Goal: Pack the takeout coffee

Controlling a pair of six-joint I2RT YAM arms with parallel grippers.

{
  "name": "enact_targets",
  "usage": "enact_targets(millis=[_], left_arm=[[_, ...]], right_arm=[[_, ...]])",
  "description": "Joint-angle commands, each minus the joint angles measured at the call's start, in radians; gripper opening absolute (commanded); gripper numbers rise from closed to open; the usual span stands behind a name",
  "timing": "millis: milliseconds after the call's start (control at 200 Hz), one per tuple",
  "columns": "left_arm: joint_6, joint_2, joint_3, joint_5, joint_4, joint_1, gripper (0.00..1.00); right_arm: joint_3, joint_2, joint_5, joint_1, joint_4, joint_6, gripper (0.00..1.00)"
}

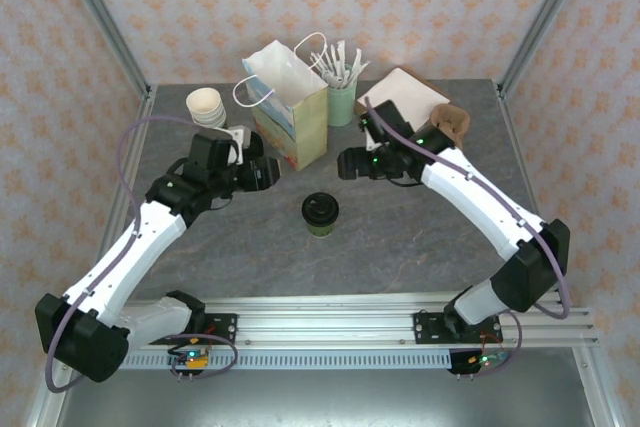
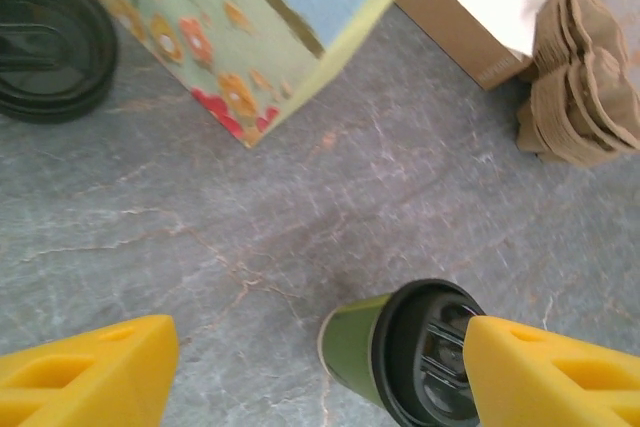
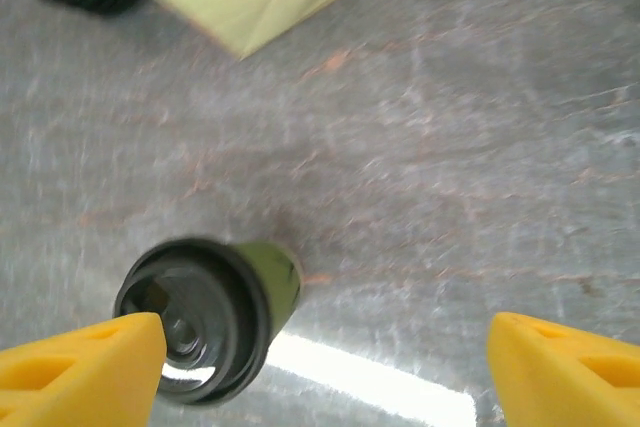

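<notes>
— Where is our coffee cup [image 1: 320, 213]?

— Upright on the counter [image 1: 430, 237], in front of the paper bag [image 1: 292, 112]. It stands between our two claws, a little toward the near edge from both.

— Which claw do we send?

— Neither is clearly closer. Our left claw [image 1: 268, 173] and right claw [image 1: 348, 163] are both spread apart and empty. In each wrist view the cup sits off to one side of the gap. We judge either claw must shift sideways, then come down around the cup's upright axis.
</notes>
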Motion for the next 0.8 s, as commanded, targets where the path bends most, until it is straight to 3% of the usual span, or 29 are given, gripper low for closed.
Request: enact_targets(millis=[0,190,320,420,545,796], left_arm=[[-0.003,0.025,0.037,-0.031,0.023,-0.014,0.76],[-0.002,0.132,0.227,-0.111,-0.006,-0.007,0.69],[-0.021,0.268,0.422,-0.078,-0.069,0.042,0.62],[-0.017,0.356,0.560,-0.101,-0.117,0.083,0.62],[-0.023,0.470,0.713,-0.137,-0.184,0.134,0.70],[-0.023,0.703,0.984,-0.173,-0.277,0.161,0.68]], right_arm=[[0.006,-0.058,0.009,0.000,0.182,0.011,0.83],[0.002,-0.052,0.012,0.002,0.300,0.023,0.81],[-0.029,-0.064,0.030,0.001,0.305,0.027,0.81],[-0.066,-0.091,0.045,0.001,0.307,0.024,0.81],[-0.096,-0.116,0.061,0.001,0.308,0.013,0.81],[-0.113,-0.135,0.072,0.002,0.301,-0.011,0.81]])
